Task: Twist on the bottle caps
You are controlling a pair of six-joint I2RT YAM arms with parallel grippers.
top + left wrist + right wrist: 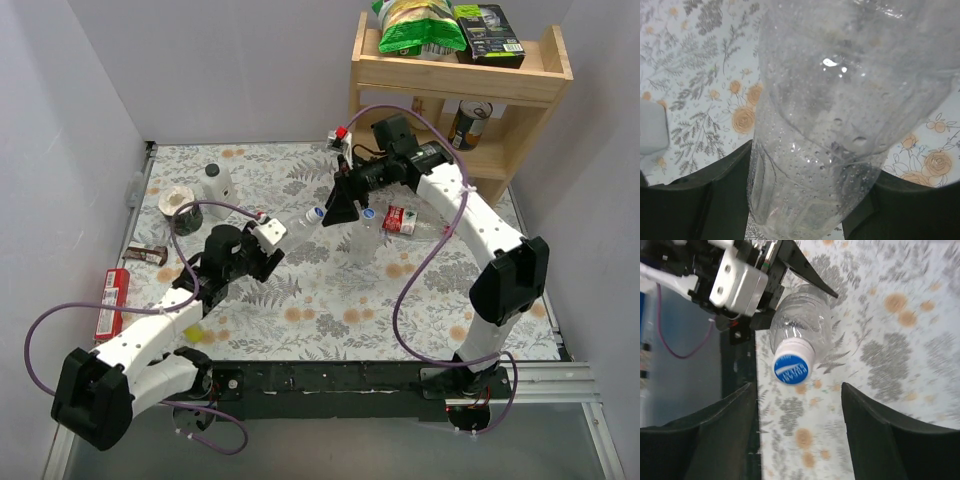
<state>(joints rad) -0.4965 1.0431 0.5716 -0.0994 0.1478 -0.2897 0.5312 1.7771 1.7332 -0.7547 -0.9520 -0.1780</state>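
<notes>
A: Where is the bottle (802, 325) found?

B: It is held roughly sideways over the surface (330, 310), near the middle. Its body is clamped between the left fingers (705, 200), and its neck is pointed towards the right arm.

A: Is a cap seen on it?

B: A white cap with a blue top (790, 367) is seated on the neck. How tightly it is screwed cannot be told.

A: How are the right fingers (705, 435) set?

B: They are spread wide apart, and nothing is touched by them. In the right wrist view the cap is framed in the gap ahead of them, clear of both.

A: Are other bottles seen?

B: A second bottle (365, 240), blue-topped, is seen just beside the right fingers. A red-label bottle (400, 220) is laid on its side next to it, further right.
</notes>
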